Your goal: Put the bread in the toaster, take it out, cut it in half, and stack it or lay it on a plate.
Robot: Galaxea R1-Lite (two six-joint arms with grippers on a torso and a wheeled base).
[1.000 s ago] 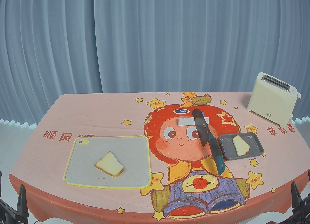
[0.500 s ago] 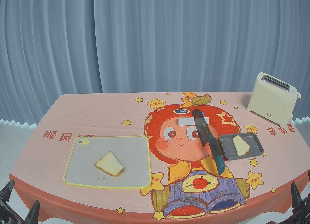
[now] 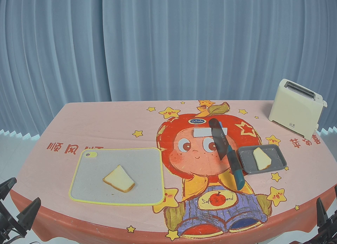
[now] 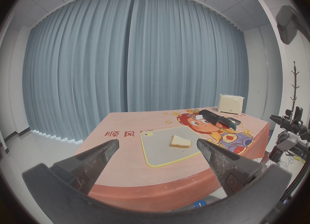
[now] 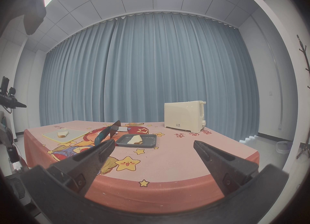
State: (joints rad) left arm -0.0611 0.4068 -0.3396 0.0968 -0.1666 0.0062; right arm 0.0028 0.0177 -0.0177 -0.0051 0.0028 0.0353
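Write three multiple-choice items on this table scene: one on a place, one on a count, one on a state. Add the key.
1. Where does the knife lie? A) on the table, beside the grey tray B) in that tray C) on the toaster
2. How many bread pieces show? A) one B) two C) four
3. How do the fingers of the left gripper stand? A) open, empty B) shut on bread C) shut on the knife
Key: 1 A, its handle lies along the tray's edge; 2 B, one on the cutting board, one in the tray; 3 A, a wide gap parts the fingers.
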